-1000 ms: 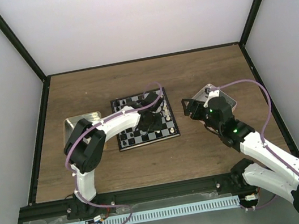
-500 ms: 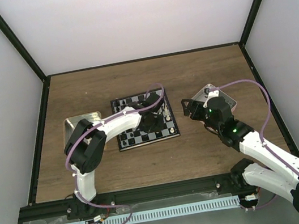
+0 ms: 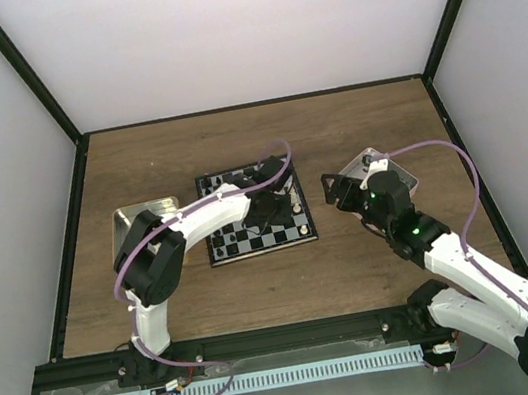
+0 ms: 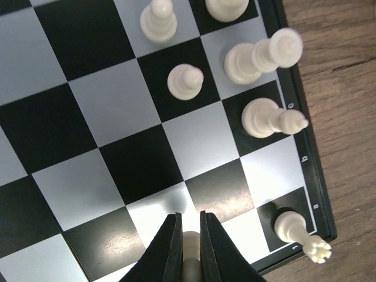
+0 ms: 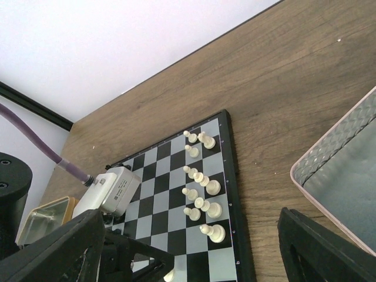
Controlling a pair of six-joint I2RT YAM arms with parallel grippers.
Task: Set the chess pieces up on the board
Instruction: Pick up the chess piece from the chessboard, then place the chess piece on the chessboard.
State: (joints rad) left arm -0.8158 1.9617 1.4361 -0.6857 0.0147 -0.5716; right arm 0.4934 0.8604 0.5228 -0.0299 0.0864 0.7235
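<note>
While the left gripper [image 4: 190,216] is pinched almost shut on one cream piece [image 4: 190,258], the step in hand reads as a pick on the board [image 4: 117,147]. The piece stands on a dark square near the board's corner. The fingers hide most of it, so I cannot tell its kind.

Next move, as I judge it: lift straight up, clear of the crowned piece [image 4: 298,234] just beside. Then carry to the home square and set it down upright.

The right gripper [image 5: 192,220] is spread wide and holds nothing. It hangs by the pink tray [image 5: 338,170], apart from the board.

Counts:
- Left wrist view: six cream pieces [image 4: 187,81] standing free, plus the gripped one, makes seven.
- Black pieces [image 3: 223,243]: too small to count.
- Trays: two, the pink one and a tan tray [image 3: 131,220].
- Boards: one.
</note>
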